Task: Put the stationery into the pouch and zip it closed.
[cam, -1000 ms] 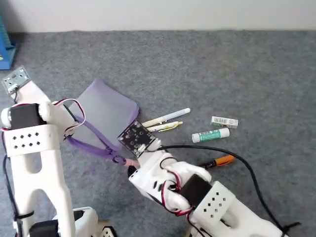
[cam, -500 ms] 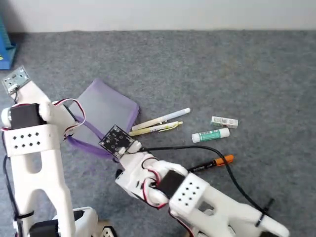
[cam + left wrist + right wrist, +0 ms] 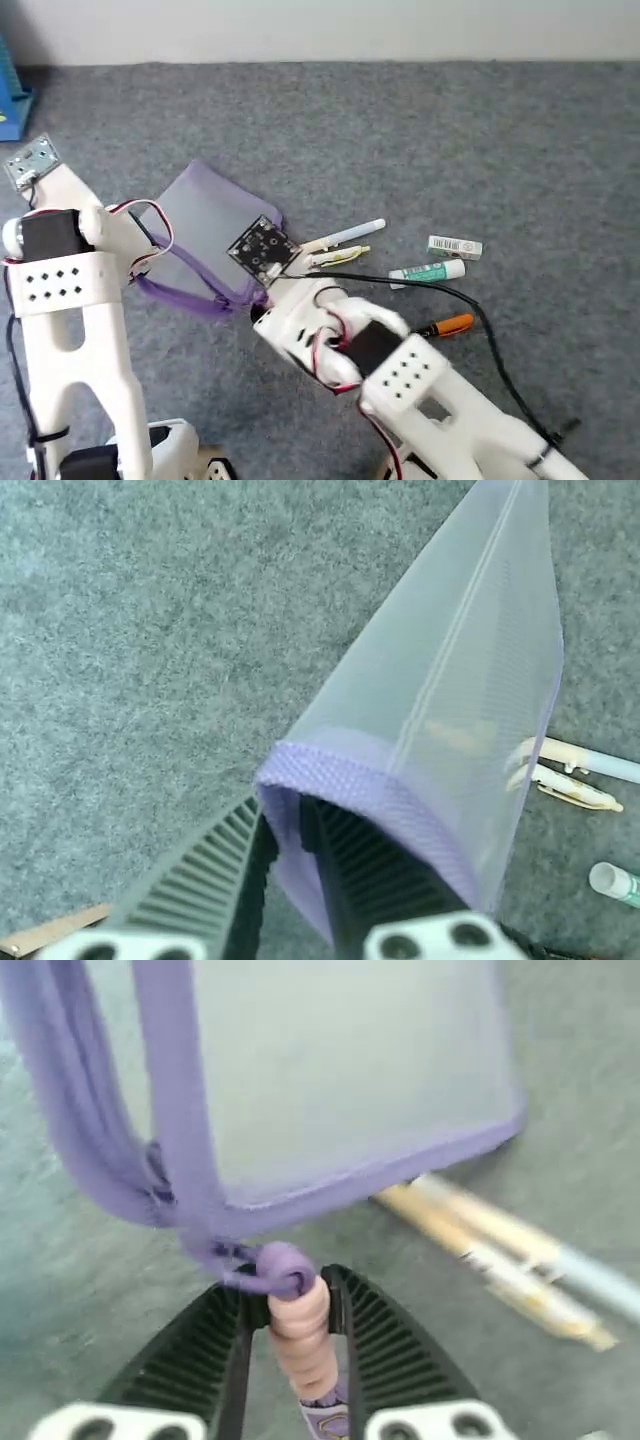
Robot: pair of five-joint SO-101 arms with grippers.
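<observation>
The translucent purple pouch (image 3: 212, 226) lies left of centre on the grey carpet. My left gripper (image 3: 285, 815) is shut on the pouch's woven purple edge (image 3: 340, 780) and holds that corner raised. My right gripper (image 3: 290, 1305) is shut on the pink zipper pull (image 3: 297, 1330) at the pouch's (image 3: 330, 1070) purple zip edge. Two pens (image 3: 340, 246) lie just right of the pouch, also seen as pens (image 3: 500, 1245) and pens (image 3: 575, 778). Farther right are a green glue stick (image 3: 427, 272), a small white eraser (image 3: 455, 247) and an orange marker (image 3: 446, 326).
The right arm (image 3: 400, 375) reaches in from the lower right, its black cable (image 3: 480, 320) looping over the orange marker. The left arm's white body (image 3: 70, 300) stands at the left edge. A blue object (image 3: 10, 100) sits at the far left by the wall.
My right gripper swung left along the pouch's near edge, then back right and farther from the camera, toward the pens. The left arm and the stationery stayed put.
</observation>
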